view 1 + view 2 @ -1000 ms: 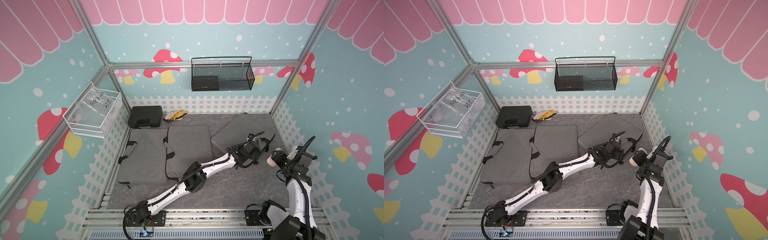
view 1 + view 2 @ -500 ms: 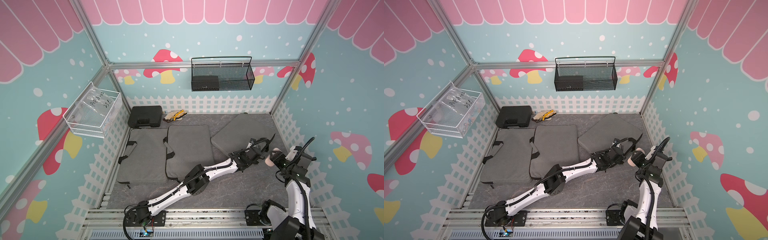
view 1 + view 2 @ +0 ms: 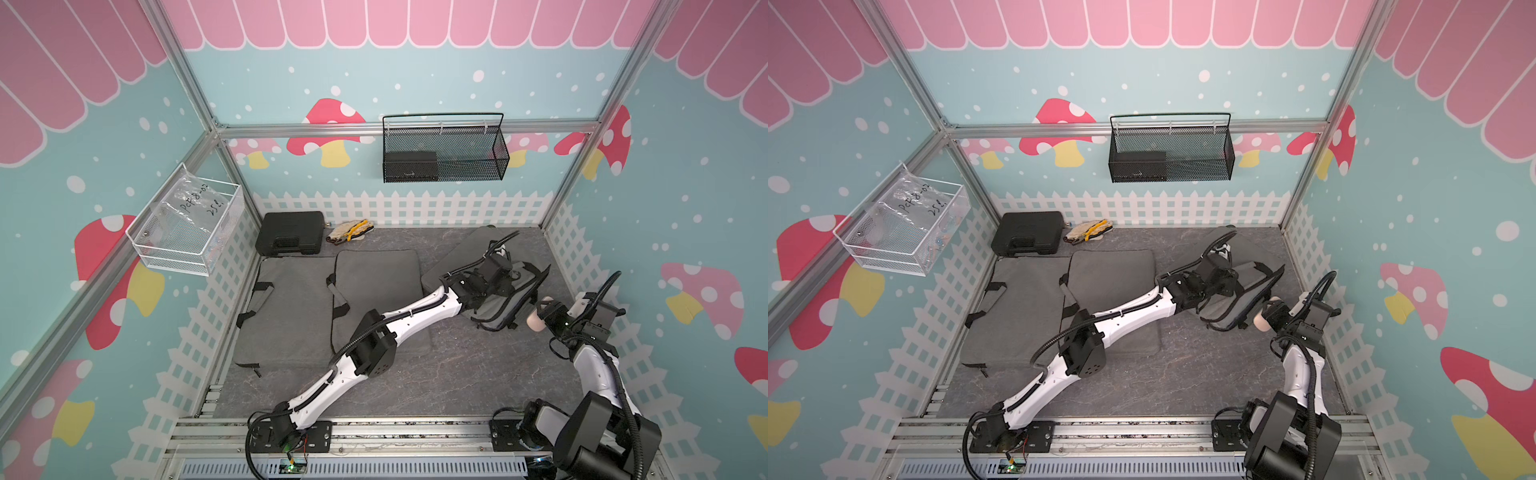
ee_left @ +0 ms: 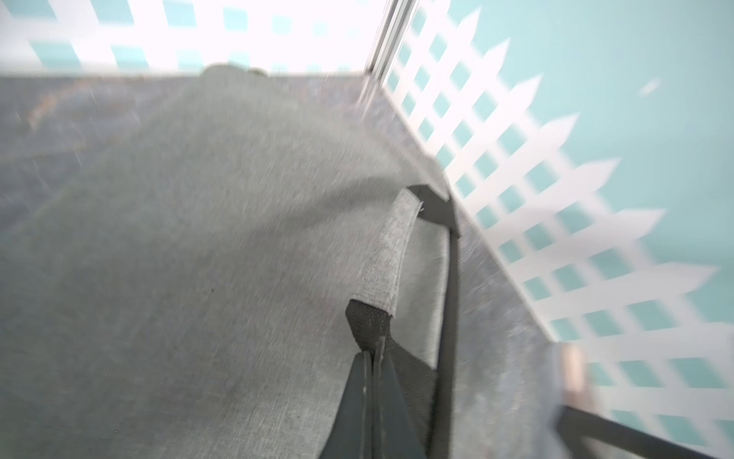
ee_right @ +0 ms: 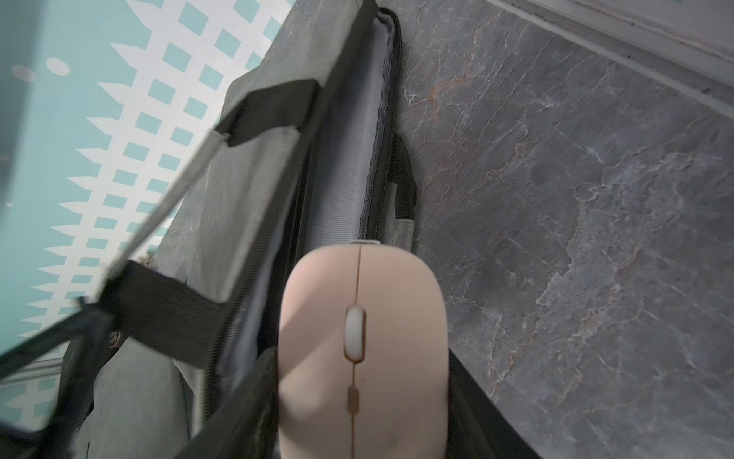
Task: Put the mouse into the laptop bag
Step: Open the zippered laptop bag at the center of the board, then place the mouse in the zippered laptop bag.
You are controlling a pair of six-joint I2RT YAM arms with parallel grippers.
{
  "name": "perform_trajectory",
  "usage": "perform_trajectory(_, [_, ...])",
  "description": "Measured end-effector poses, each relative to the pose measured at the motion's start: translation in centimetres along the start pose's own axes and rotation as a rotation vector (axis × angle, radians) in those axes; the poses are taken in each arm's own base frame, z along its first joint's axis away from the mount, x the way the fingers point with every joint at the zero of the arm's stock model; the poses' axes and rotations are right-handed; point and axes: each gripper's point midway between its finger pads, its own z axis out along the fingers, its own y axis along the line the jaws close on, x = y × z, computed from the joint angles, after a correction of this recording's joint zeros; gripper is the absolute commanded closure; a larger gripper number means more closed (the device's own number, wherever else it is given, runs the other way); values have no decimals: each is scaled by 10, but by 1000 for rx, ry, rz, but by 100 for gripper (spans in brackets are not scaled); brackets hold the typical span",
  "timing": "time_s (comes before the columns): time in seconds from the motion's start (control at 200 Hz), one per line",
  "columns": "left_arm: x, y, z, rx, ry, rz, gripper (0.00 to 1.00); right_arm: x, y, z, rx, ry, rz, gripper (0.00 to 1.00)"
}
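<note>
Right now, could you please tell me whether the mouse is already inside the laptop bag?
No, the right wrist view shows the mouse outside the laptop bag, before its open zip.

**Around the laptop bag**

Laptop bag (image 3: 457, 257) at the back right of the floor (image 3: 457, 374). Just right of its open edge, off the floor: mouse (image 3: 535, 324), in the right gripper (image 3: 542, 316). On its handle (image 4: 393, 254): left gripper (image 4: 371, 357), pinched shut. Left of it: second bag (image 3: 376, 286), then third bag (image 3: 291, 307), side by side. Further left and behind: case (image 3: 289, 237), gloves (image 3: 349, 231) just beside. High behind it, on the wall (image 3: 374, 83): wire basket (image 3: 469, 166).
</note>
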Motion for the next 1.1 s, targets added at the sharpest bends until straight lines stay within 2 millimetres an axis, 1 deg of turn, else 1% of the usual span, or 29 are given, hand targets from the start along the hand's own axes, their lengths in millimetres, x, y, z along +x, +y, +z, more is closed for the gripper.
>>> perform_trajectory(0.055, [-13,-4,-8,19,-12,-11,100,-4,-1,6,0,2,8,54])
perform_trajectory(0.13, [-20,-9,-16,44,-6,-29,100,-6,-4,14,3,7,27,54])
perform_trajectory(0.185, [-21,-9,-17,57,6,-41,100,-8,-7,21,6,13,40,54])
perform_trajectory(0.265, [-20,-4,-17,62,29,-60,100,-11,-10,36,-1,31,68,54])
perform_trajectory(0.345, [-22,3,-16,62,41,-75,100,-19,-11,53,-16,44,93,55])
perform_trajectory(0.42, [-23,5,-16,68,45,-85,100,-29,-10,71,-28,52,107,56])
perform_trajectory(0.52, [-23,4,-16,81,53,-98,100,-40,0,98,-49,66,106,56])
perform_trajectory(0.57, [-22,2,-16,90,58,-102,100,-42,9,112,-62,77,93,55])
perform_trajectory(0.665, [-19,-3,-17,110,70,-108,100,-45,29,132,-93,91,64,54])
perform_trajectory(0.74, [-19,-5,-17,121,73,-115,100,-47,43,146,-116,101,43,48])
perform_trajectory(0.79, [-20,-5,-17,125,71,-117,100,-46,47,155,-121,108,37,43])
perform_trajectory(0.845, [-21,-6,-18,129,72,-120,100,-44,46,164,-117,117,36,36])
perform_trajectory(0.916, [-22,-7,-18,136,73,-121,100,-40,37,173,-96,127,41,26])
perform_trajectory(0.986, [-21,-7,-18,143,77,-124,100,-37,32,177,-85,134,45,23])
perform_trajectory(1.096, [-22,-8,-18,155,82,-132,100,-45,33,178,-80,114,36,16])
